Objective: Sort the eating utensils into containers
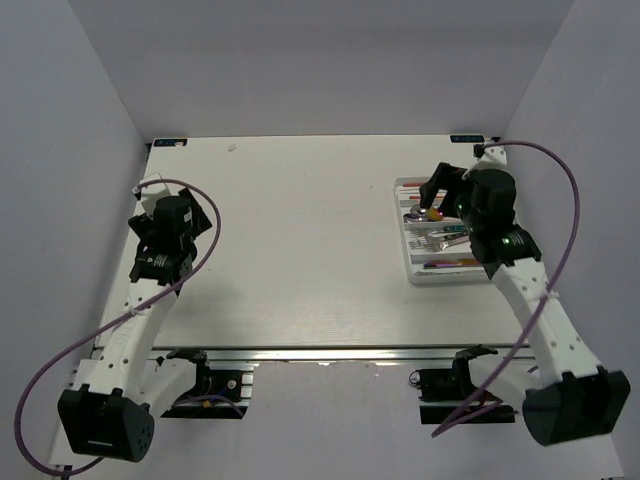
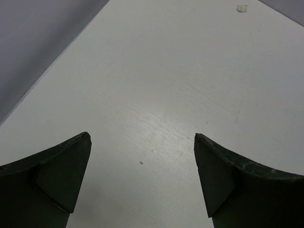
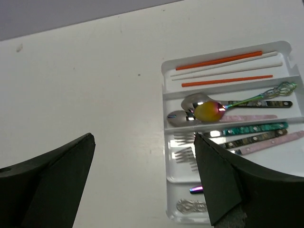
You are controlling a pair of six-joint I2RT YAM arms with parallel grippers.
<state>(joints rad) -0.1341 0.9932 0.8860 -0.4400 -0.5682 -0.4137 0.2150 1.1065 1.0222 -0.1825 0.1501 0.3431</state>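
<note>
A white cutlery tray (image 1: 402,186) (image 3: 166,66) lies at the table's right side. In the right wrist view its compartments hold red-orange and white chopsticks (image 3: 219,61), spoons (image 3: 207,111) with an iridescent gold one on top, forks (image 3: 247,129), and further pieces (image 3: 190,206) at the near end. My right gripper (image 1: 430,195) (image 3: 144,137) hovers over the tray's far end, open and empty. My left gripper (image 1: 190,215) (image 2: 142,137) stands open over bare table at the left, holding nothing.
Grey walls enclose the table on the left, back and right. A small white speck (image 2: 242,8) lies on the table far ahead of the left gripper. The tray sits close to the right wall.
</note>
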